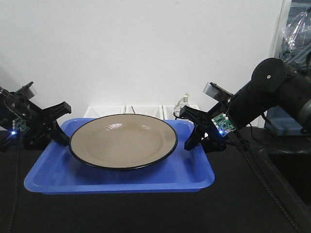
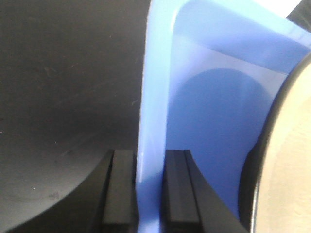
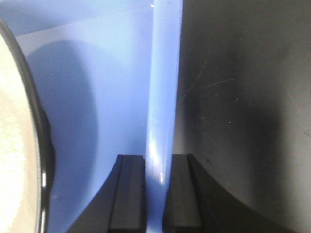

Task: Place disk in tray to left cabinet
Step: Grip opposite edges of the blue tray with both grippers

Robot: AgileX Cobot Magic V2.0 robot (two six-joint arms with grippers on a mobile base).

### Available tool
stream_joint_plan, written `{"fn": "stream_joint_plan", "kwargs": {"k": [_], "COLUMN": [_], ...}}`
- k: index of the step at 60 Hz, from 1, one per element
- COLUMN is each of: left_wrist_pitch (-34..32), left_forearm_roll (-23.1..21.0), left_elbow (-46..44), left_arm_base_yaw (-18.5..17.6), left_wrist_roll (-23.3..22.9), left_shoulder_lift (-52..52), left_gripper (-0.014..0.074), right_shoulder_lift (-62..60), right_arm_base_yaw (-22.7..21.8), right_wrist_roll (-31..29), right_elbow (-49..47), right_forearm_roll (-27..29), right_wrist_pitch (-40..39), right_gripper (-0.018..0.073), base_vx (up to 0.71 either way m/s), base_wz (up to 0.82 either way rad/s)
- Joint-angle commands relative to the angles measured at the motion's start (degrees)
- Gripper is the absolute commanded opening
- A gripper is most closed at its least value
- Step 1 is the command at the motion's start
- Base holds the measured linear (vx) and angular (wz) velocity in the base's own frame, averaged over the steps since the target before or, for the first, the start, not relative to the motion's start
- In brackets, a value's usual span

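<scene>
the disk already lies in the tray; left gripper and right gripper each pinch a short-side rim — the carry to the left cabinet, unseen here, remains.

The front view looks forward and slightly down from between the arms, over the tray to a white wall. The left gripper and right gripper sit at its sides. Each wrist view sits just behind its own fingers, very close, looking along them at one tray edge. All three views share the tray and the rim of the disk.
</scene>
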Motion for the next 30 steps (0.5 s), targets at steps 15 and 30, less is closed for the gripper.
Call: {"fn": "stream_joint_plan", "kwargs": {"k": [15, 30], "left_wrist_pitch": [-0.3, 0.3], "left_forearm_roll": [-10.6, -9.7], "left_elbow": [-2.3, -2.2], "left_arm_base_yaw": [-2.1, -2.1], "left_wrist_roll": [-1.6, -1.6], "left_shoulder_lift": [-4.9, -4.9], "left_gripper": [-0.0001, -0.0001], "right_shoulder_lift": [-5.4, -5.4], "right_arm_base_yaw": [1.6, 1.6], "right_wrist_roll": [-0.9, -0.9], "right_elbow": [-1.9, -1.9], "right_forearm_roll": [8.4, 8.6], "right_wrist_pitch": [-3.3, -3.2], "right_gripper": [-0.0006, -0.0006], "base_vx": [0.0, 0.0], "base_wz": [0.0, 0.0]}}
